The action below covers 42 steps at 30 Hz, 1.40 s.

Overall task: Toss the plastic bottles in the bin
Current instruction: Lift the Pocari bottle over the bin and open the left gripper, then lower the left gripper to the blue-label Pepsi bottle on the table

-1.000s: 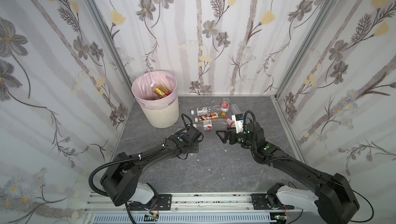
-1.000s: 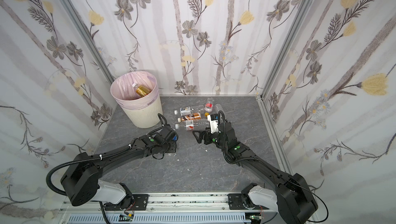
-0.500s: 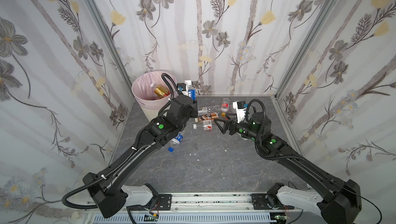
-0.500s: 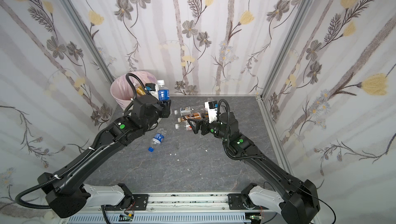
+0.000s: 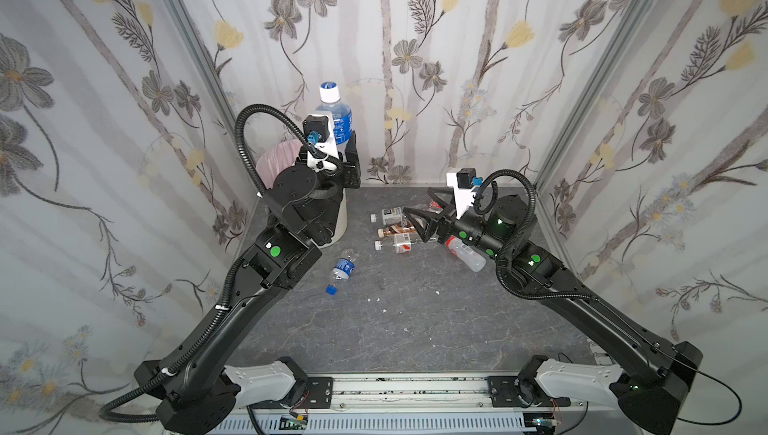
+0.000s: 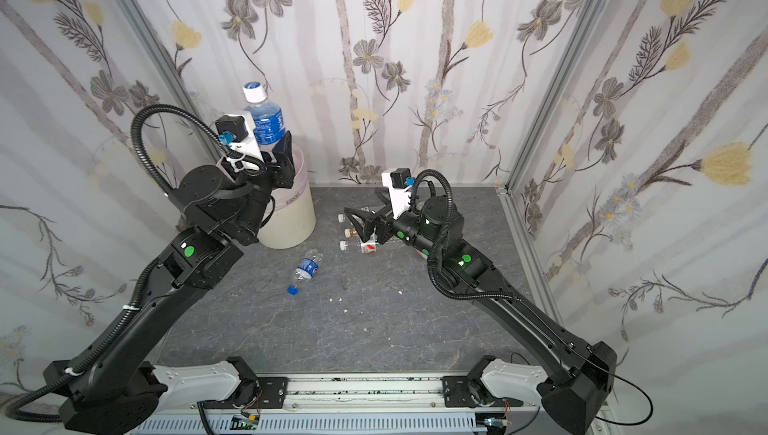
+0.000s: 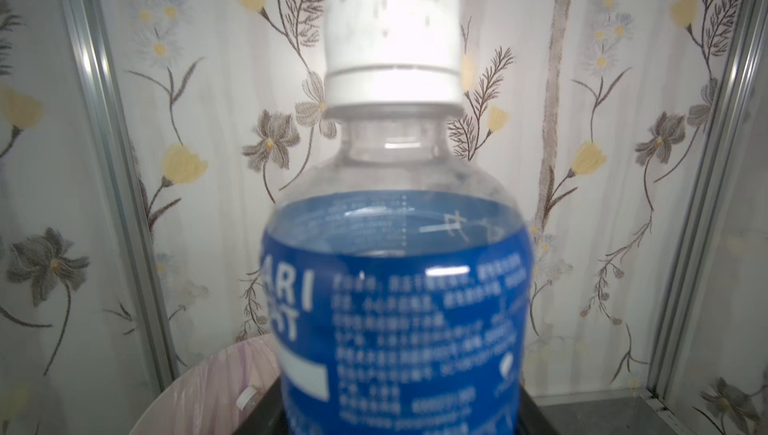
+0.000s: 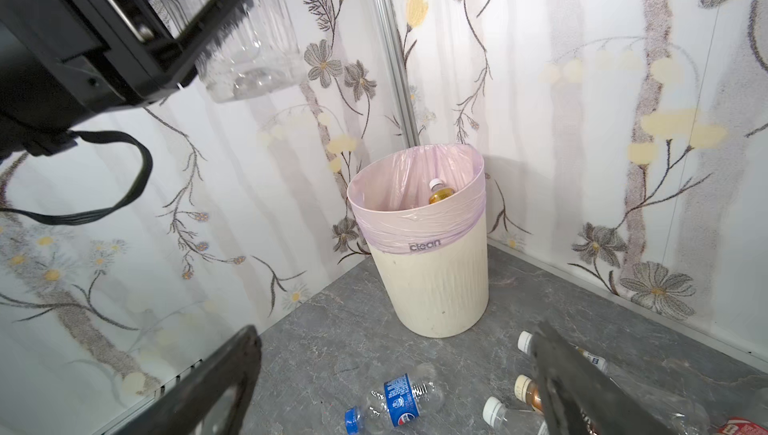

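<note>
now | left jaws clamp blue-label bottle (image 5: 340, 122), white cap | right jaws wide, empty

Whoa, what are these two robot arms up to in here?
They are clearing plastic bottles into the bin. The left gripper holds a blue-labelled bottle upright, high up near the bin, not yet dropped. The right gripper is open, high above a cluster of bottles lying on the grey floor. One blue-capped bottle lies alone near the bin, and a gold bottle is inside.
</note>
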{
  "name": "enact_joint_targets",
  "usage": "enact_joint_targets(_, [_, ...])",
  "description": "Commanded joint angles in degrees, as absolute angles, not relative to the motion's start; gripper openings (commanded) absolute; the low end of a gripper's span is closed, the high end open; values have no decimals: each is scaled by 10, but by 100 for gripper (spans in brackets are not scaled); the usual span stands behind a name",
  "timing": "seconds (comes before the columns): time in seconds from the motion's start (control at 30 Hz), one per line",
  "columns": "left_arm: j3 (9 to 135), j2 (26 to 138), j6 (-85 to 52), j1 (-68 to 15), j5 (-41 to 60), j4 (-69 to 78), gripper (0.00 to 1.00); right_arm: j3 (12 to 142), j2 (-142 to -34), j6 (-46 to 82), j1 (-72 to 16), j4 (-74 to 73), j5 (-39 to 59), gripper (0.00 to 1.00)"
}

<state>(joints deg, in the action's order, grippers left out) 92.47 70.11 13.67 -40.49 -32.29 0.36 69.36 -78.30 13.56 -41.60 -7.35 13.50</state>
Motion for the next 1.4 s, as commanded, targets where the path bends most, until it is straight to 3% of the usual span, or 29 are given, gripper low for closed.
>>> enact_joint_targets(0.0, [934,705,222,-373,-314,145,55,710,-798,109,-410,-67,125,100])
enact_joint_targets(0.23, [947,806,-15,-117,-181,115,56,687,-806,131,-392,-93,138,100])
enact_joint_targets(0.27, [947,829,-53,-96,-157,92,60,684,-808,132,-390,-95,138,100])
enact_joint_targets(0.33, [967,881,-116,-73,-98,0,80,681,-809,134,-388,-97,139,100])
enact_joint_targets(0.4, [969,898,-118,-83,-66,-44,100,679,-809,134,-386,-98,138,100])
enact_joint_targets(0.57, [1096,923,-135,-88,-86,-178,100,677,-812,143,-385,-100,151,100])
enact_joint_targets(0.73, [1094,870,-150,-139,-64,-178,100,675,-826,158,-385,-110,154,100])
enact_joint_targets(1.13, [657,708,-247,-251,-36,-189,100,627,-818,176,-379,-105,111,100])
enact_joint_targets(1.37, [547,675,-272,-258,-54,-241,100,573,-791,209,-349,-114,110,100])
